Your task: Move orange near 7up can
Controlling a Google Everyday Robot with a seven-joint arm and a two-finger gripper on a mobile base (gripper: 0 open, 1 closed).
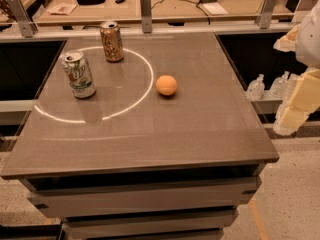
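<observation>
Camera view: our pale gripper [298,101] is hanging at right edge, open or closed we cannot tell, reach unbegun; small round orange [166,85] is lying mid-frame, apart from white-green 7up can [79,75].

Tabletop [200,129]: grey and level. The 7up can [79,75] stands upright at the left, inside a bright ring of light [148,89]. A brown-gold can [111,41] stands upright farther back on the ring's far arc, apart from the first. The orange [166,85] rests near the middle, just outside the ring's right arc and well apart from both cans. The gripper [297,104] hangs beyond the tabletop's right edge, touching nothing. Plastic bottles [270,86] stand on a low ledge there.
</observation>
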